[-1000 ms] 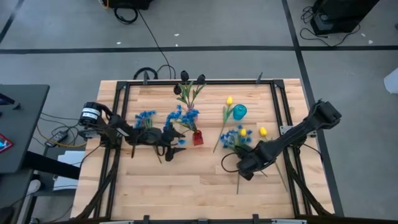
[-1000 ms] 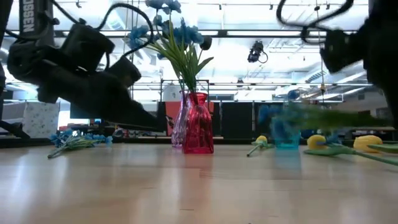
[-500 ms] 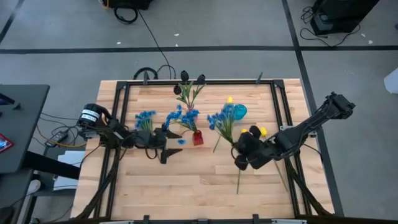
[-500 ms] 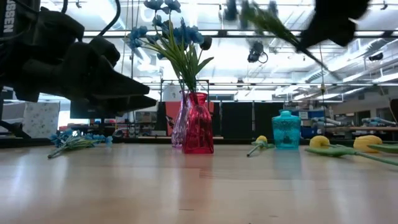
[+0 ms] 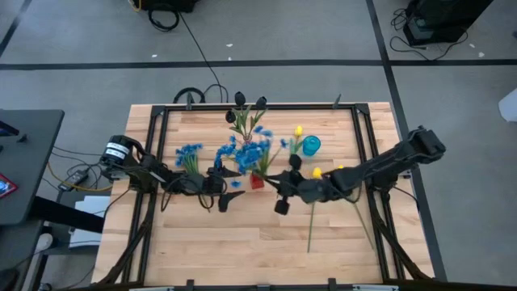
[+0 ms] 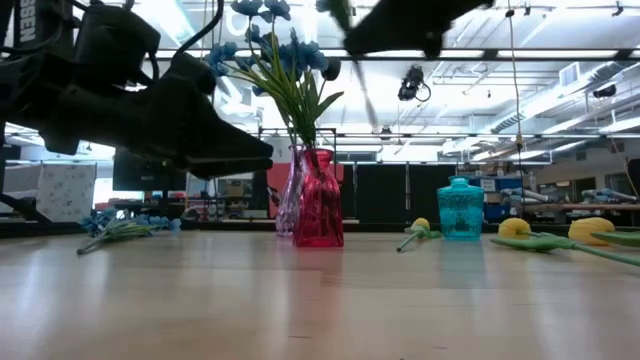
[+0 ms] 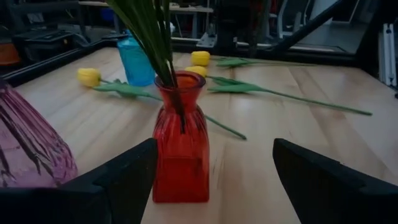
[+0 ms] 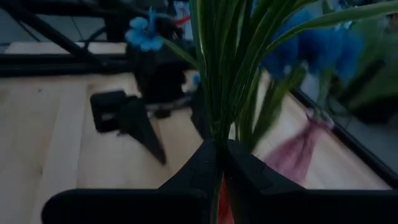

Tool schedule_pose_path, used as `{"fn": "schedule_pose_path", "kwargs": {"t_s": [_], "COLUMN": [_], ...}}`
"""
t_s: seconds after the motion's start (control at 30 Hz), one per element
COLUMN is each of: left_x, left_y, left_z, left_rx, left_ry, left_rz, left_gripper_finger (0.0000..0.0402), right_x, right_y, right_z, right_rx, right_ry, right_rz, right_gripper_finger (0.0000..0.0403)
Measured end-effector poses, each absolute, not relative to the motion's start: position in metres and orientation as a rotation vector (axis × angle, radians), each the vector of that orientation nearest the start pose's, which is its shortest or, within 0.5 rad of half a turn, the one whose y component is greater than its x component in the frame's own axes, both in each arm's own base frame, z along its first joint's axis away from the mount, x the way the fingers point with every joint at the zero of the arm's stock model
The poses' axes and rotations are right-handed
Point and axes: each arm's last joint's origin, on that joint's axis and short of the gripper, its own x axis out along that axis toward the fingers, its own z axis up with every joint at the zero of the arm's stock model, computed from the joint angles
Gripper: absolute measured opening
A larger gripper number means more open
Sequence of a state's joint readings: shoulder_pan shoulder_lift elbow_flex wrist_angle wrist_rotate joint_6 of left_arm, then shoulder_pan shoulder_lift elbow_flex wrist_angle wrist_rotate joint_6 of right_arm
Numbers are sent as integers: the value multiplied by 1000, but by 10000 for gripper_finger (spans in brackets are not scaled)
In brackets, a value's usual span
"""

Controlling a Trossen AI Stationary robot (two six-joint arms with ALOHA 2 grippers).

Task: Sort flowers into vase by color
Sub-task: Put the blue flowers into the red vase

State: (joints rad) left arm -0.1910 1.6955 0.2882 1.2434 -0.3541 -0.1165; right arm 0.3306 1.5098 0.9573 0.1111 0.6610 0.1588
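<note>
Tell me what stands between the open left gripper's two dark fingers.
The red ribbed glass vase with green stems stands between the left gripper's fingers, untouched; the left wrist view shows it.

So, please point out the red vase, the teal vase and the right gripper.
red vase [image 7: 181, 149], left wrist view, on its ribbed body.
teal vase [image 6: 460, 210], low view, on its body.
right gripper [image 8: 219, 163], right wrist view, between fingertips shut on green stems.

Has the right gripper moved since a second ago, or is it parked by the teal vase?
Yes. The right gripper, shut on a blue flower bunch, has swung leftward in the high view, away from the teal vase, up to the red vase.
</note>
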Motion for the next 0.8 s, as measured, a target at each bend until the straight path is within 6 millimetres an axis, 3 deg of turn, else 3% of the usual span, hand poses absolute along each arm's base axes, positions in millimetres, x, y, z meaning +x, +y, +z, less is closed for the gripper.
{"fn": "schedule_pose_path", "kwargs": {"t_s": [0.2,0.53,0.8], "left_x": [246,269,283], "left_y": [-35,-37,-32], "left_z": [108,83,81], "left_rx": [-90,-73,-69], "left_ry": [166,119,108], "left_rz": [185,219,303], "left_gripper_finger": [323,323,323], "right_x": [326,290,300], "right_y": [78,51,40], "right_z": [254,215,198], "right_rx": [-118,3,-24], "right_ry": [214,-134,-104], "right_rz": [-337,-265,-219], "right_gripper_finger": [39,39,39]}}
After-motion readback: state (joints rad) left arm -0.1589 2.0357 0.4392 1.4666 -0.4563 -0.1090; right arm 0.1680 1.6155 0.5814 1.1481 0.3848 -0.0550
